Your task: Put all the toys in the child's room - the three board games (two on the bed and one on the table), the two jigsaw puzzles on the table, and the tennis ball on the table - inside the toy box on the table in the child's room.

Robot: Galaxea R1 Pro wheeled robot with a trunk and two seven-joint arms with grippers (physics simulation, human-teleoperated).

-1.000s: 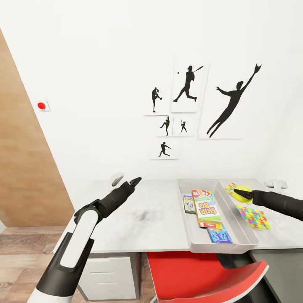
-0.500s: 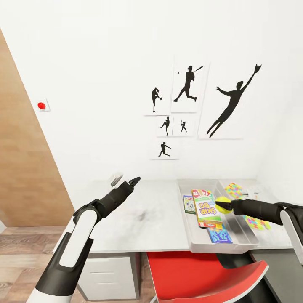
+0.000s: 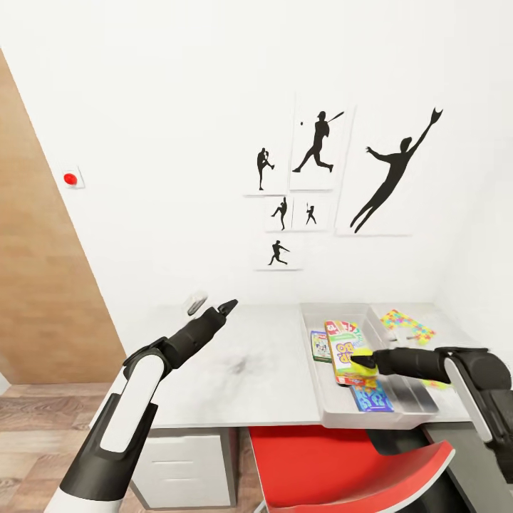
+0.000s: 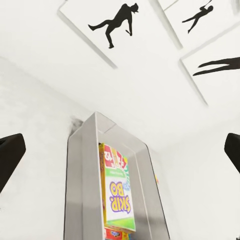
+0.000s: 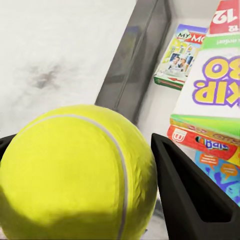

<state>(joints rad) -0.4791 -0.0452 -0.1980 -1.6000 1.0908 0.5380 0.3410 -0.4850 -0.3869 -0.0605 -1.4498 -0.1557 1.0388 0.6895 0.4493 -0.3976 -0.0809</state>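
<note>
The light grey toy box stands on the table at the right. Inside lie four game boxes: the Skip-Bo box, the white-green Monopoly box, a red box and a blue box. My right gripper is shut on the yellow-green tennis ball and holds it over the Skip-Bo box inside the bin. In the right wrist view the tennis ball sits between the black fingers. One jigsaw puzzle lies right of the bin; another peeks from behind my right arm. My left gripper hovers open over the table's middle.
A small white part of my left arm shows by its gripper. A red chair is pushed under the table below the bin, next to the white drawer unit. A wooden panel stands at the left.
My right arm has carried the tennis ball leftward from above the puzzles to over the toy box, above the Skip-Bo box. The left arm has barely moved.
</note>
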